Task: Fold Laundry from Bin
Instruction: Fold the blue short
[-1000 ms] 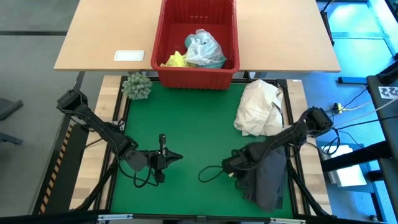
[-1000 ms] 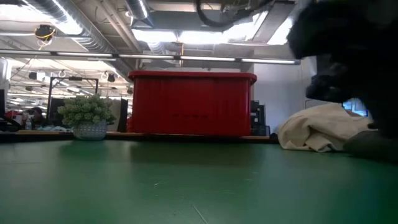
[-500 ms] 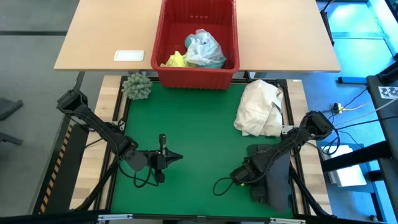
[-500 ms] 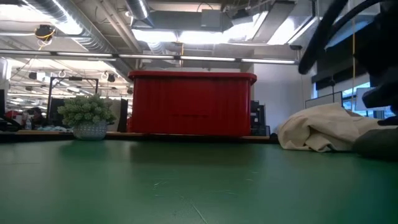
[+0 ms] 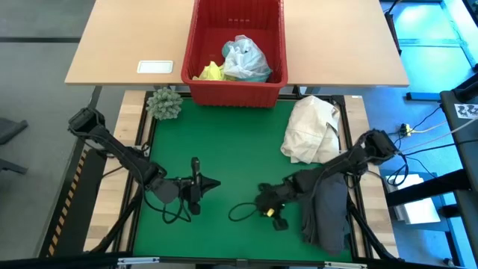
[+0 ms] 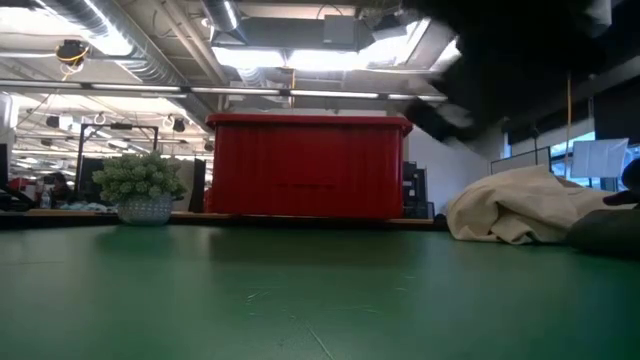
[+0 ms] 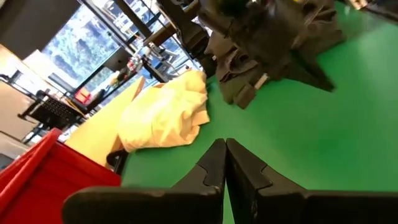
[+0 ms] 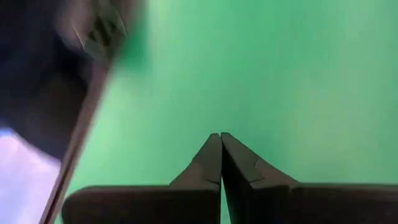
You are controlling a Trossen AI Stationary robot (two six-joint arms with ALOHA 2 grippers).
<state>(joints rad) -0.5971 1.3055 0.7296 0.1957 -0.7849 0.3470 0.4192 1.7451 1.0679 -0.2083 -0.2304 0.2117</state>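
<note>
High view: the right gripper [image 5: 263,202], fingers pressed together and empty, hovers over the green mat [image 5: 231,142] beside the dark green-black garment [image 5: 327,213]. Left gripper [image 5: 213,184], likewise closed, holds nothing.

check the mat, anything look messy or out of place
Yes: the dark garment lies folded at the mat's right edge, but a cream cloth bundle sits crumpled beside it. Both grippers, left gripper and right gripper, are shut and empty.
</note>
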